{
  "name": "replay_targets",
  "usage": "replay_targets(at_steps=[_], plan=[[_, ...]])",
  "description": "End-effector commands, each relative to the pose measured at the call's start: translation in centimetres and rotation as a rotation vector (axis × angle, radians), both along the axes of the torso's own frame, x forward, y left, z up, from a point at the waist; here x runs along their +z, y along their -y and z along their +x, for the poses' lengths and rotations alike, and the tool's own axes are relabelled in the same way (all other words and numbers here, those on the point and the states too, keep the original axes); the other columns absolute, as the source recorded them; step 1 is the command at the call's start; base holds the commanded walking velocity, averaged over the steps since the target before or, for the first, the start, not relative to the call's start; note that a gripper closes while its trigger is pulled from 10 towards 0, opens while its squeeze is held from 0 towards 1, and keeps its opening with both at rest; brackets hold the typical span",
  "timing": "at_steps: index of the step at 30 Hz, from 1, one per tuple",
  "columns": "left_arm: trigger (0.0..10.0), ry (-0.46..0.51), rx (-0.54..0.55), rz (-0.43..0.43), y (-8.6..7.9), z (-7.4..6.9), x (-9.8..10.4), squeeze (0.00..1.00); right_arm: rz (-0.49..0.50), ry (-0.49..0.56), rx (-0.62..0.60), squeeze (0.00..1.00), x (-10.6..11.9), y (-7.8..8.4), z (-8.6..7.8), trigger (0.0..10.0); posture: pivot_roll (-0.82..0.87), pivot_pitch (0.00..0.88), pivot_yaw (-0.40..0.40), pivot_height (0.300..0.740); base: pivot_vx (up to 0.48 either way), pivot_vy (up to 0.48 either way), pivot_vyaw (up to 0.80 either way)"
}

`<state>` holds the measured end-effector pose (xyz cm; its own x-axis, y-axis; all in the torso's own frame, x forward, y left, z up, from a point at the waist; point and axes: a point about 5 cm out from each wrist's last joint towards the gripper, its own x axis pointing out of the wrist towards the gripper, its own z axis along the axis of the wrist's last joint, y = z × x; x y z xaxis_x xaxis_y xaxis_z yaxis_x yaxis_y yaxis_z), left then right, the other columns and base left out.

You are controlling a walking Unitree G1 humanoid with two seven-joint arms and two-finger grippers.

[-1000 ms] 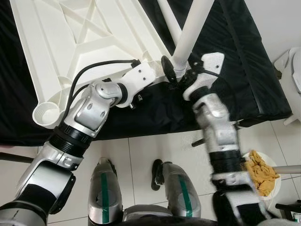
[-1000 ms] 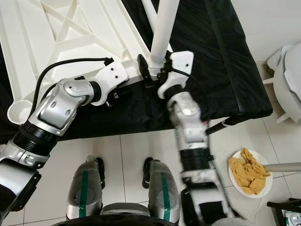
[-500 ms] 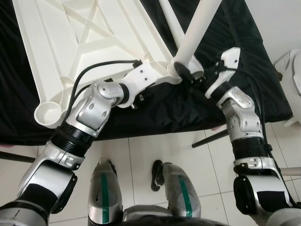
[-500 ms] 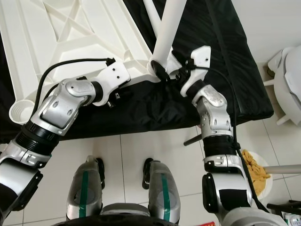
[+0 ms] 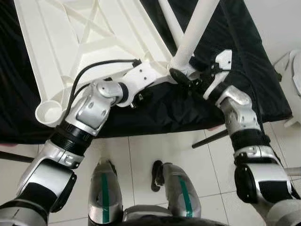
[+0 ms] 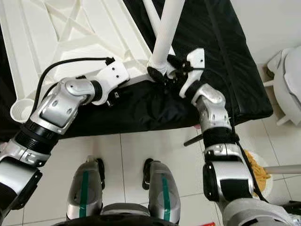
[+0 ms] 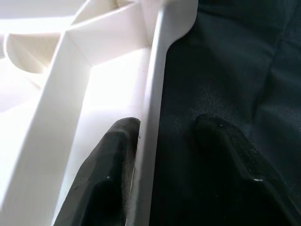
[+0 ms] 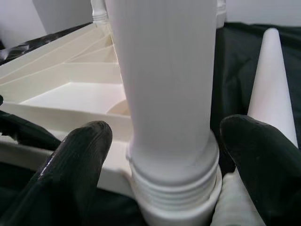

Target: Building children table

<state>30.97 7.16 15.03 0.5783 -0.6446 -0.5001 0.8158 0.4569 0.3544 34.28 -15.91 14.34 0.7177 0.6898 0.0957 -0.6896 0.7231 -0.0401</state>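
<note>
A white plastic tabletop (image 5: 70,42) is lying upside down on a black cloth (image 5: 235,61) covering the work surface, its near left corner close to the cloth's front edge. The left arm is reaching forward with the elbow bent, and the left gripper (image 7: 155,141) is open around the tabletop's rim, one finger on each side. The right arm is rising from below, forearm angling inward. The right gripper (image 8: 164,155) is standing open around the threaded base of a white table leg (image 5: 195,28), fingers (image 8: 80,160) flanking it with gaps, at the corner socket. Another leg (image 8: 273,89) is lying beside it on the cloth.
</note>
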Motion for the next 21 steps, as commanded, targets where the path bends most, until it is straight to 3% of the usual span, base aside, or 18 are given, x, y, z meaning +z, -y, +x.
replay_targets(at_steps=[1,16,21], plan=[[10.0,0.006,-0.015,0.012,0.3,0.0,0.0,0.00,-0.019,-0.001,-0.011,0.00,-0.2,0.6,0.1,10.0,0.02,0.046,-0.063,0.740,0.000,0.000,0.00],[10.0,0.009,-0.021,0.008,0.3,-0.1,0.1,0.00,-0.080,-0.031,0.002,0.00,0.0,0.2,1.5,10.0,0.03,0.058,-0.067,0.740,0.000,0.000,0.00],[10.0,0.015,-0.037,-0.007,1.3,0.1,0.4,0.00,-0.096,-0.023,-0.007,0.00,0.1,0.2,1.9,10.0,0.02,0.061,-0.065,0.740,0.000,0.000,0.00]])
